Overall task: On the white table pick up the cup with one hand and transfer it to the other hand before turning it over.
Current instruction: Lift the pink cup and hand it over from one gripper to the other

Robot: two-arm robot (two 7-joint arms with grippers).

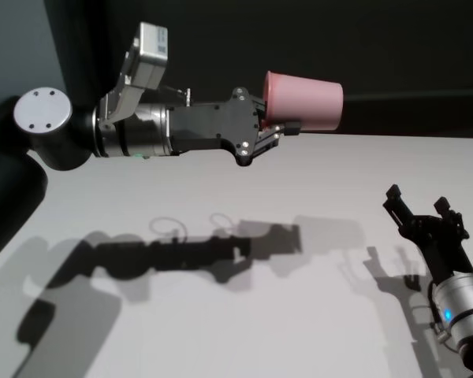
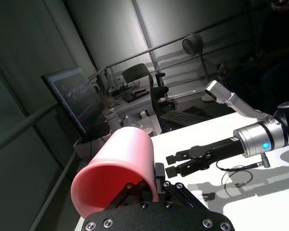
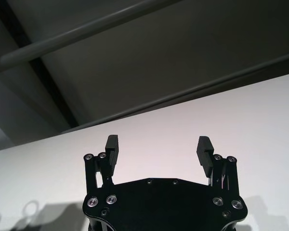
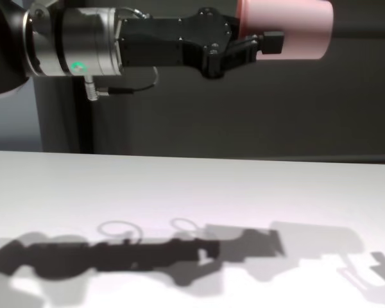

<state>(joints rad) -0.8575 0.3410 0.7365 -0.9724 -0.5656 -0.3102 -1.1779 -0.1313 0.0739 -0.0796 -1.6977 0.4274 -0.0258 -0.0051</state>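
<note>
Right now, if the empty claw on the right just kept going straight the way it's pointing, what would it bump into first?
Probably nothing: the right gripper, open and empty, points across the bare white table toward its far edge. The cup hangs high in the left gripper, seemingly above that line, though depth is unclear.

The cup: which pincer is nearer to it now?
Left. The left pincer is shut on the cup, holding it above the white table. The right pincer is open, lower and apart.

Place: an office-like robotics lab.
Desk clutter: a dark flat computer monitor (image 2: 74,103) with a lit screen, a black keyboard (image 2: 183,118) and a black mesh-backed office chair (image 2: 143,80) — all seen past the left wrist.
Work area: a plain matte white surface (image 1: 299,315) set against dark wall panels (image 1: 339,39) — bare, staged.
</note>
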